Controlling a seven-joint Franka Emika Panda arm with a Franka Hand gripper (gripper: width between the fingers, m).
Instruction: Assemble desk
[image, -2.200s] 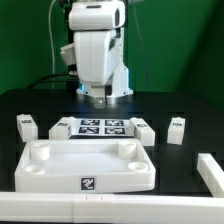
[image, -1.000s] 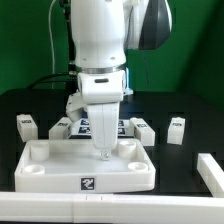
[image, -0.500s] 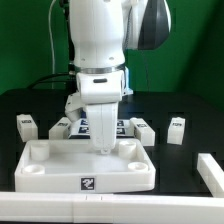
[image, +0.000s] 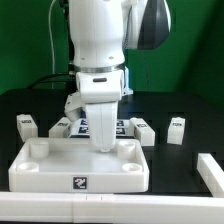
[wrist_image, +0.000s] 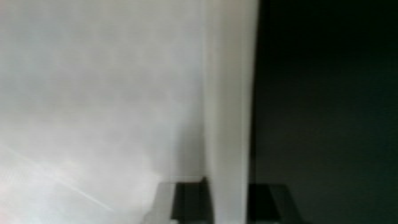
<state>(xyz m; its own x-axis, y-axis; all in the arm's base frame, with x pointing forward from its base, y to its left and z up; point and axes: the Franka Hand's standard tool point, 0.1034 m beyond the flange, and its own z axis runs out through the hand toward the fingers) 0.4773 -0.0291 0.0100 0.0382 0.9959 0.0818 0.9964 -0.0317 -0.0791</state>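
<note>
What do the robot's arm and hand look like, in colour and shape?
The arm is glossy white, with bulky rounded links and a dark grey cap on one joint. The hand has a white boxy body that narrows downward to a slim tip. A thin black cable seems to run behind the arm. No markings show.

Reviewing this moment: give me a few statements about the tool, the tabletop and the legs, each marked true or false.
1. The tool is shut on the far rim of the tabletop. True.
2. All four legs stand in the corner sockets. False: they lie loose on the table behind the tabletop, and the sockets that show are empty.
3. The tabletop lies with its rim facing up. True.
4. The tool holds a leg. False: it grips only the tabletop's rim.
</note>
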